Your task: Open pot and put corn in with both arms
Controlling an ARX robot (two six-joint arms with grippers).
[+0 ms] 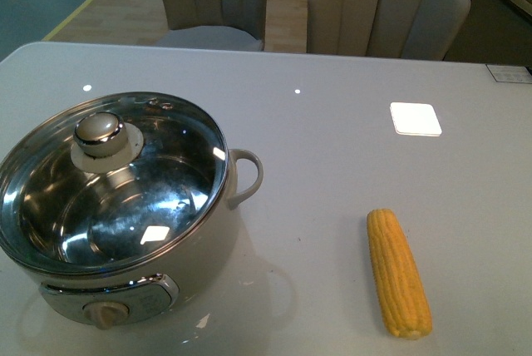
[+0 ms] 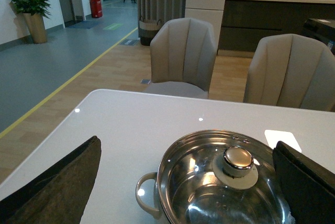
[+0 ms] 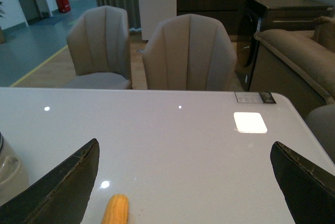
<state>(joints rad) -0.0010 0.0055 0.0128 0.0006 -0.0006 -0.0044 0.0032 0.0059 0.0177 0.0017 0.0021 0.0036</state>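
The cream-white pot (image 1: 208, 239) stands at the table's front left with its glass lid (image 1: 125, 190) on and the knob (image 1: 99, 133) upright. The yellow corn (image 1: 398, 273) lies on the table at the front right, clear of the pot. Neither arm shows in the front view. In the left wrist view my left gripper (image 2: 186, 169) is open and held high and level, short of the pot. My right gripper (image 3: 186, 174) is open over the table, with the corn's tip (image 3: 115, 209) near one finger.
The pot's loop handle (image 1: 248, 175) points toward the corn and its beige dial (image 1: 106, 314) faces front. Two beige chairs (image 1: 382, 7) stand behind the white table (image 1: 332, 123). A bright light patch (image 1: 415, 118) and a small label (image 1: 509, 73) lie at the table's far right.
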